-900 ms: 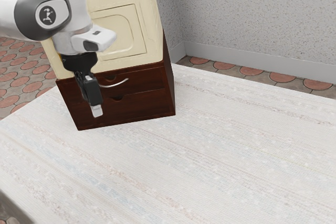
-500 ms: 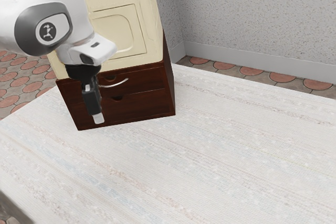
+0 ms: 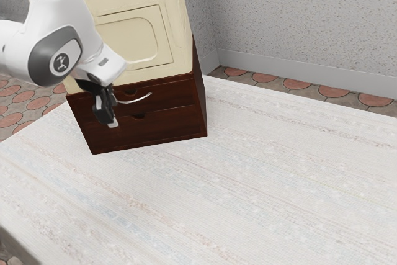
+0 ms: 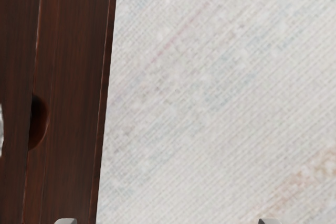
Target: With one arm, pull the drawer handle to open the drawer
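Above and beside the fingers (image 3: 113, 123), the handle (image 3: 141, 99) curves out from the shut drawer (image 3: 175, 96). For a sound grasp, they should rise level with it, straddle it, close, then draw straight outward. The fingers stand wide apart, gripping nothing, with no contact on the handle visible.

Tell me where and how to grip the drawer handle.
I would take the curved handle at its middle, coming from in front of the upper drawer, one finger above and one below: it is a thin, bowed bar running sideways across the drawer's front.
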{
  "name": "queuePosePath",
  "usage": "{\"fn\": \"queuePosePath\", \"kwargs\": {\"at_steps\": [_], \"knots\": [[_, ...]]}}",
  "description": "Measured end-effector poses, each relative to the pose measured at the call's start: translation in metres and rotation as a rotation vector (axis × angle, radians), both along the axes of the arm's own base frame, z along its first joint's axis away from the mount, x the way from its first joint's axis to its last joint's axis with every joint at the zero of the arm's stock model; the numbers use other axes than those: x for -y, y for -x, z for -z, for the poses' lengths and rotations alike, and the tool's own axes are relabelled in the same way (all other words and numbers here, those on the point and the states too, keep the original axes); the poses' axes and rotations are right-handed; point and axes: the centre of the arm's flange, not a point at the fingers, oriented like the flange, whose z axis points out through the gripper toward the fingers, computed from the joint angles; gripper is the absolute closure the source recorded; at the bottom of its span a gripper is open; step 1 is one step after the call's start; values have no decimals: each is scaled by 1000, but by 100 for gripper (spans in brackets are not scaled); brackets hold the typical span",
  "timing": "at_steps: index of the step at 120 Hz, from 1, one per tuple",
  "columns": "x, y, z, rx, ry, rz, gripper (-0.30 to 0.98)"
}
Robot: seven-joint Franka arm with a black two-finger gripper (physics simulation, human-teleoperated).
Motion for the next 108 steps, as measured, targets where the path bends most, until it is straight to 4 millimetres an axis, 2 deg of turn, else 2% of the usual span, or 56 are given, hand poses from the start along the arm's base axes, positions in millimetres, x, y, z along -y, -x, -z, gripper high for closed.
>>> {"fn": "queuePosePath", "kwargs": {"at_steps": [15,63,94,108], "knots": [[-10,-11,6,27,-26,45,33],[-17,-42,17,80,-79,185,38],[-41,-46,27,74,-81,207,39],[-43,-49,28,73,-87,229,40]]}}
